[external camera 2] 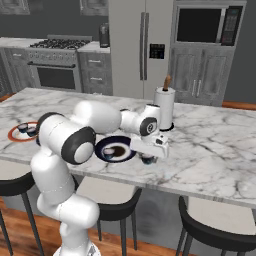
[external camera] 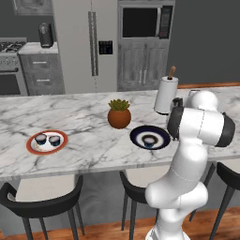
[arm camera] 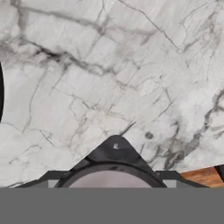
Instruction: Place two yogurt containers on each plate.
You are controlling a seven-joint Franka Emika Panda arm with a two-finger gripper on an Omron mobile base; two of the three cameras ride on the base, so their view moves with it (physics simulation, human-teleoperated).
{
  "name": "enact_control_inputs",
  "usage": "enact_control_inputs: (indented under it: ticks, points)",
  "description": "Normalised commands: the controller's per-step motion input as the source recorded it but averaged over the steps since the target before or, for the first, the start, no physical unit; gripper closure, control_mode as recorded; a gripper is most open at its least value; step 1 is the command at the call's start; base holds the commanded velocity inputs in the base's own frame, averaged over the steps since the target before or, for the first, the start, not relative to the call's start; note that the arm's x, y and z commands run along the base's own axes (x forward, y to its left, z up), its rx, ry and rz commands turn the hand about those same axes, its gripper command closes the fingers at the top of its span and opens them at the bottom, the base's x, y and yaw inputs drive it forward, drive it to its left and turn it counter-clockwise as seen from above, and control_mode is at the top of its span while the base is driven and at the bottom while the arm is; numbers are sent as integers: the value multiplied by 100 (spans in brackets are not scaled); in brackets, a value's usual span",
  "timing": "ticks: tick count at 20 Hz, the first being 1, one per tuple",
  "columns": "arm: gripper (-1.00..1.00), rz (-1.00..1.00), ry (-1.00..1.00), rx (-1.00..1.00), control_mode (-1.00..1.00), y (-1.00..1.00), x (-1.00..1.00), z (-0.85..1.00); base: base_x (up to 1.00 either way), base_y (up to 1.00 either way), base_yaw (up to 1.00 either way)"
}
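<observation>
We are gripping a yogurt cup in our gripper, hovering just beside the dark-rimmed plate, which is carrying one cup; two cups are sitting on the orange-rimmed plate farther off.

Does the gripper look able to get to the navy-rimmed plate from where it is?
Probably yes. The gripper, apparently shut on a yogurt container, hangs just off the right rim of the navy-rimmed plate with nothing between them. The one cup on that plate leaves bare room.
</observation>
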Motion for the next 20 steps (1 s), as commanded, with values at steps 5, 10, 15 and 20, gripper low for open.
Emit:
enact_control_inputs:
  ticks: [5, 10, 15, 20]
  points:
    - [100, 5, 18, 0, -100, 63, 18, 7, 0, 0, 0]
    - [100, 0, 0, 0, -100, 37, 20, 14, 0, 0, 0]
    - [100, 0, 0, 1, -100, 31, 25, 0, 0, 0, 0]
    - [100, 0, 0, 4, -100, 17, 35, 0, 0, 0, 0]
